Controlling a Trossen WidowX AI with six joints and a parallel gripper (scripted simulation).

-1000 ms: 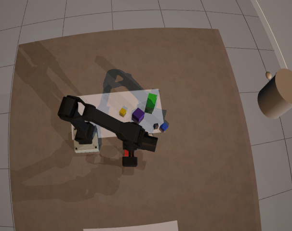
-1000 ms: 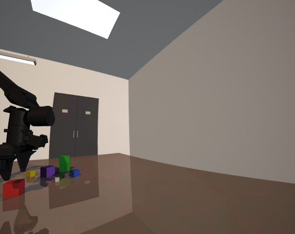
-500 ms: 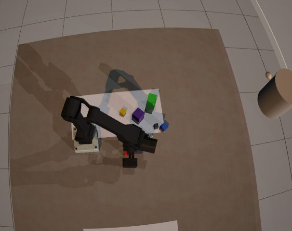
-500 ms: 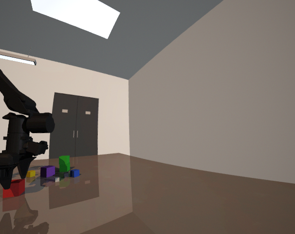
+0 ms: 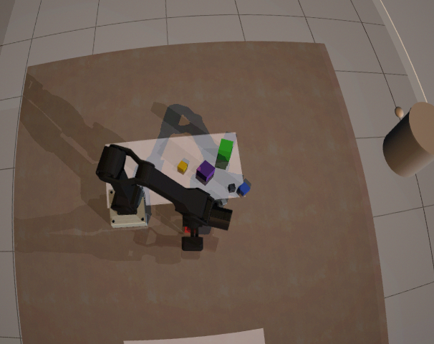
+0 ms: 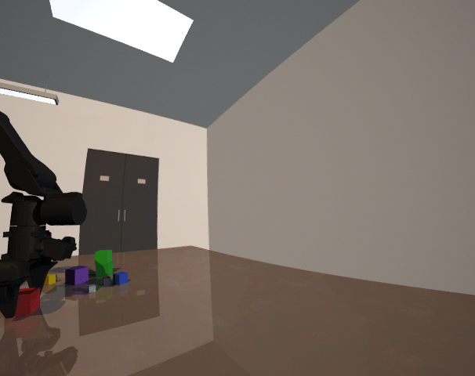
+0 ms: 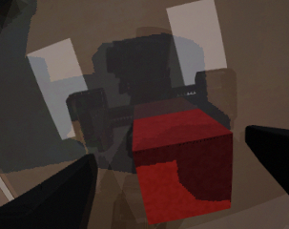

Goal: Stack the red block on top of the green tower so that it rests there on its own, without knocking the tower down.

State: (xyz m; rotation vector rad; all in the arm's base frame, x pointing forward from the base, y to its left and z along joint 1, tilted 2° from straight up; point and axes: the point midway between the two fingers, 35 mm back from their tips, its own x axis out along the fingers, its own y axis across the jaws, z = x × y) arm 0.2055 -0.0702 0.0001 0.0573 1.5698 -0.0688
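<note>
The red block [image 5: 187, 229] [image 6: 29, 301] [image 7: 155, 191] sits on the table, mostly hidden under the arm in the top view. My gripper [image 6: 23, 306] [image 7: 173, 148] is open and points down around the block, one finger on each side. In the wrist view there is a gap on both sides, wider on the left, and nothing is held. In the exterior view the near fingertip is low, close to the table. The green tower [image 5: 225, 147] [image 6: 103, 262] stands upright, away from the gripper, beyond the purple block.
A purple block [image 5: 205, 171] [image 6: 77, 275] lies between the arm and the tower. A yellow block [image 5: 182, 166] [image 6: 50, 279] is left of it. A blue block [image 5: 243, 188] [image 6: 121, 278], a small dark block [image 5: 231, 187] [image 6: 106, 280] and a small pale block [image 5: 223, 202] [image 6: 91, 287] lie nearby.
</note>
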